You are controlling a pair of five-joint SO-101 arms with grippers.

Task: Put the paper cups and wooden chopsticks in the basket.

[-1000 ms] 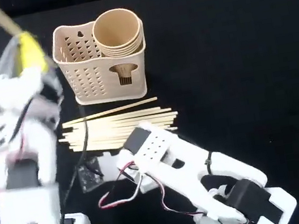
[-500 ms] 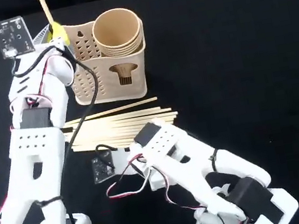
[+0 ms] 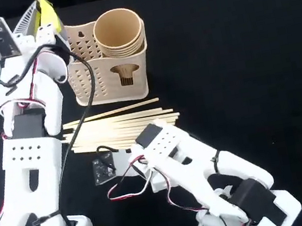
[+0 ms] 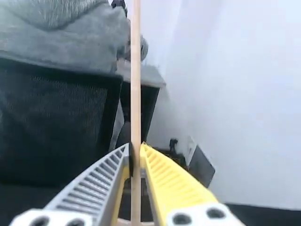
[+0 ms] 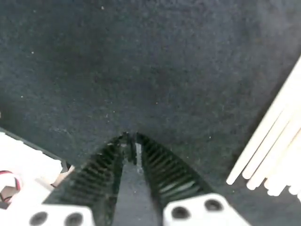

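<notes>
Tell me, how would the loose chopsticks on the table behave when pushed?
The chopsticks look thin and light, so probably they scatter or roll. The held chopstick in the left gripper shows no bend, so likely stiff.

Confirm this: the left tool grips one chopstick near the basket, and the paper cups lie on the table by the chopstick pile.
Not quite. The high view shows the paper cups stacked inside the basket, not lying on the table. The rest holds: the left tool grips one chopstick near the basket, and the chopstick pile lies on the table.
</notes>
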